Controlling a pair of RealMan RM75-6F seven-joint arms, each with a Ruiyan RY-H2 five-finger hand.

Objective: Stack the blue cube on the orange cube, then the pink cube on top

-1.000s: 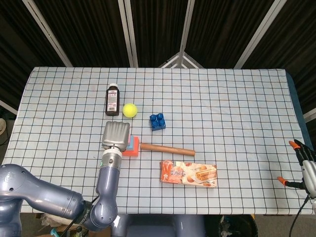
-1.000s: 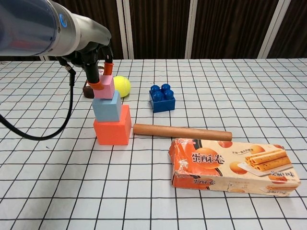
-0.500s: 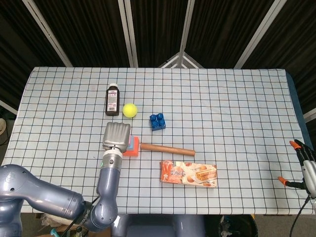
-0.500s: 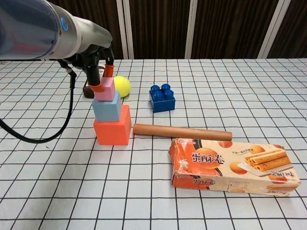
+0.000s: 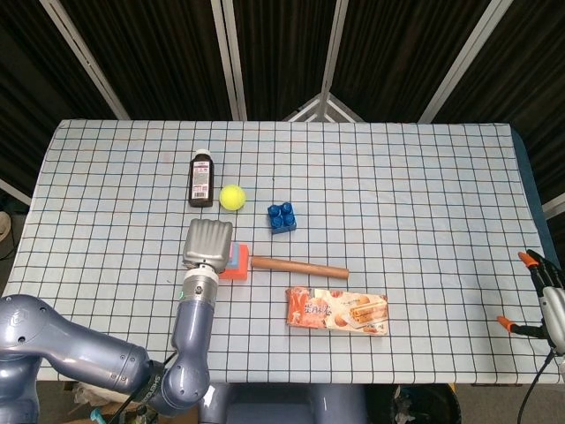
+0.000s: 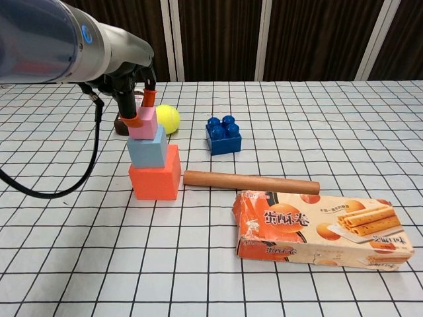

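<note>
Our left hand (image 6: 135, 99) pinches the pink cube (image 6: 143, 123), seated directly beneath its fingertips on the blue cube (image 6: 148, 148), itself on the orange cube (image 6: 156, 176). We judge that release and a straight upward lift remain. Our right hand (image 5: 546, 300), fingers spread and empty, waits far across the worktop (image 5: 424, 203).
</note>
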